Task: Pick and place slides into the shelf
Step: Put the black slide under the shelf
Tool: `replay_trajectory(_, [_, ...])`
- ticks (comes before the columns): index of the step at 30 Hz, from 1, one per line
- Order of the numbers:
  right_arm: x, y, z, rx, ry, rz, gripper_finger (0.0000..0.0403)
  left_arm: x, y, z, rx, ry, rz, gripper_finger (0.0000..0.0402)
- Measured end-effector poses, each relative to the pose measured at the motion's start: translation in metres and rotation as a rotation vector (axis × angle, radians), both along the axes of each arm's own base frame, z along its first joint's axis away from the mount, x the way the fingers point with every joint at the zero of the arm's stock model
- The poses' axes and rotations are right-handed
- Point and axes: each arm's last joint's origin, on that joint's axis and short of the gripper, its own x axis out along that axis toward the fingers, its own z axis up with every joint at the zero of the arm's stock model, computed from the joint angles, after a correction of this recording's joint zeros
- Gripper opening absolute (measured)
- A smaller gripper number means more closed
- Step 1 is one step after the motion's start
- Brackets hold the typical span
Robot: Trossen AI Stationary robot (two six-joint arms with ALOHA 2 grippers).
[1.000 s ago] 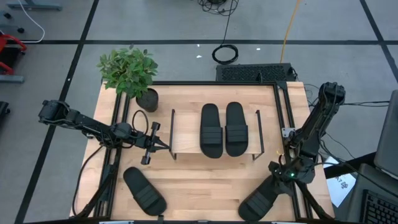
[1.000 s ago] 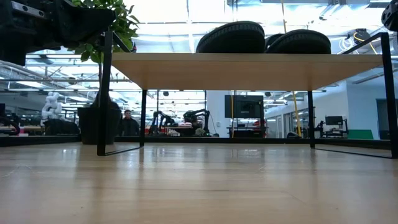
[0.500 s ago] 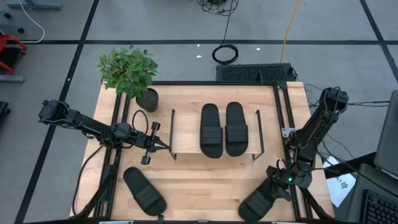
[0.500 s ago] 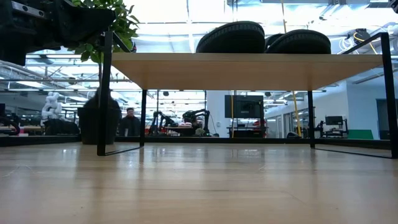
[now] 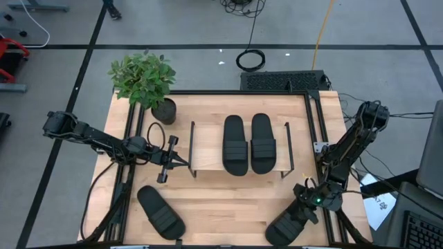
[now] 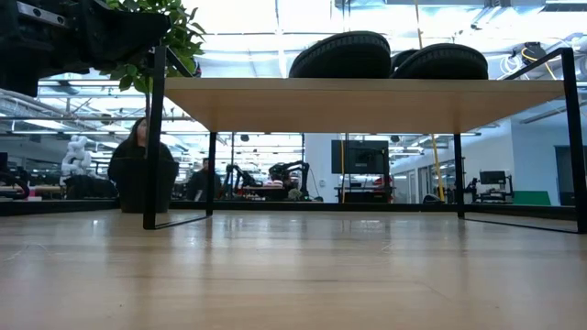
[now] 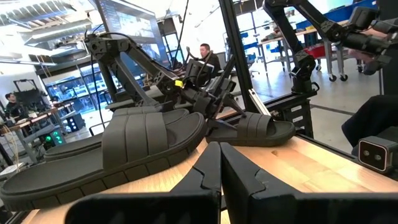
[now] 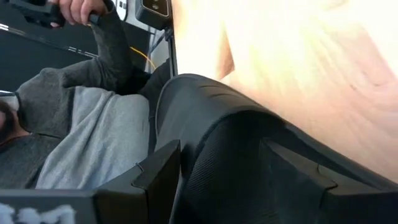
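Table (image 5: 208, 207): shelf (image 5: 208, 149), plant (image 5: 145, 79), four slides (image 5: 160, 211).

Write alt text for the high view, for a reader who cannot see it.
Overhead view of a wooden table: two black slides lie side by side on a small shelf. A third slide lies near the front left, the right gripper is at a fourth slide front right, and the left gripper waits beside the shelf.

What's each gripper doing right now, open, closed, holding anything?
Left gripper: closed, empty, hovering beside the shelf.
Right gripper: open, fingers straddling the strap of the slide at the table's near right corner, not clamped.
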Motion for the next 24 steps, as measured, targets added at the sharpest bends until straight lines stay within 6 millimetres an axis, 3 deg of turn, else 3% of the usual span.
replay_trajectory(3, [0.001,0.002,0.0,0.0,-0.018,0.013,0.0205,0.0,0.0,0.0,0.0,0.0,0.0,0.0003])
replay_trajectory(6, [0.001,0.003,0.0,-0.042,-0.04,0.039,0.0175,0.0,0.0,0.0,0.0,0.0,0.0,0.0003])
replay_trajectory(13, [0.008,0.009,0.01,-0.158,-0.178,0.14,0.0018,0.0,0.0,0.0,0.0,0.0,0.0,0.0003])
replay_trajectory(24, [0.028,0.019,0.034,-0.148,-0.27,0.238,0.0005,0.0,0.0,0.0,0.0,0.0,0.0,0.0003])
